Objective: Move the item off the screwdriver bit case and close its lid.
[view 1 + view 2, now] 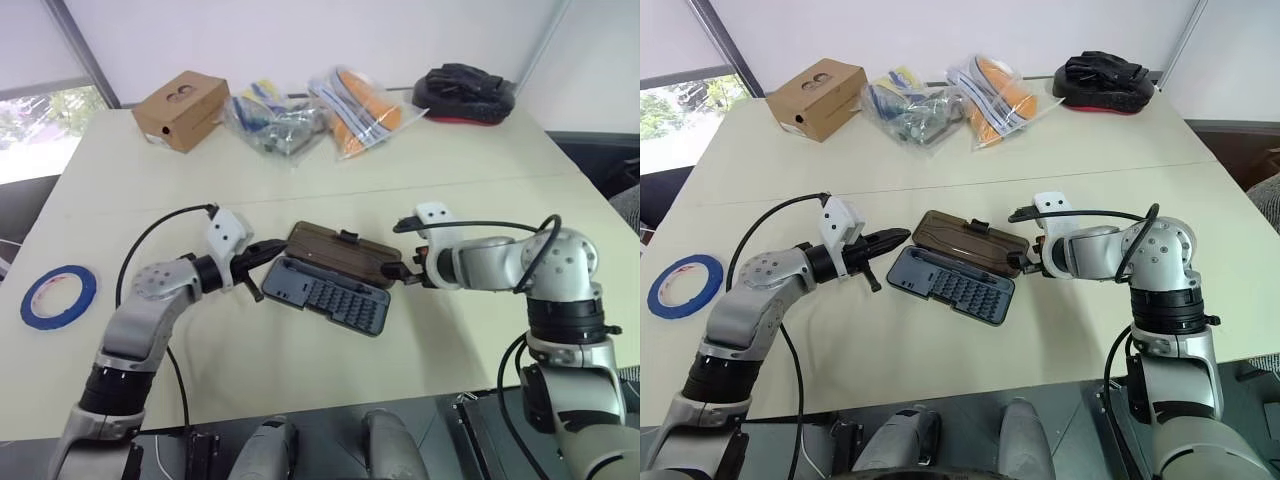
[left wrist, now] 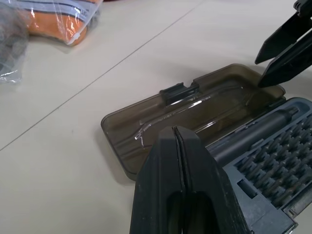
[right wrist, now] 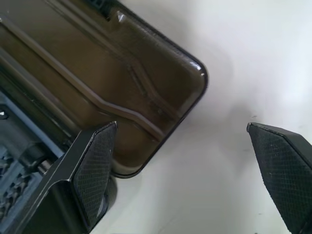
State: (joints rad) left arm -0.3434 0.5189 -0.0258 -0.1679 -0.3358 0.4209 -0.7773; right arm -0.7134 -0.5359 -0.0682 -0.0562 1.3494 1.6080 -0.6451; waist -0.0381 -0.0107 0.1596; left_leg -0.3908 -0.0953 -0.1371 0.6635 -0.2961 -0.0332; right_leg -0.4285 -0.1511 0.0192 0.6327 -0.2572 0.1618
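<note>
The screwdriver bit case [image 1: 335,300] lies open in the middle of the table, its grey tray holding rows of bits and a dark screwdriver [image 2: 253,134]. The brown translucent lid [image 1: 335,250] lies flat behind the tray, with its black latch tab [image 1: 348,237] on the far edge. No item rests on the tray or the lid. My left gripper [image 1: 268,252] is shut with nothing in it, pointing at the lid's left end. My right gripper [image 3: 181,126] is open at the lid's right end, one finger [image 3: 95,170] over the lid's corner, the other [image 3: 282,170] over bare table.
A blue tape roll [image 1: 60,295] lies at the far left. Along the back stand a brown cardboard box [image 1: 180,108], two plastic bags [image 1: 275,118] of items and a black padded object [image 1: 465,92]. Bare table runs in front of the case.
</note>
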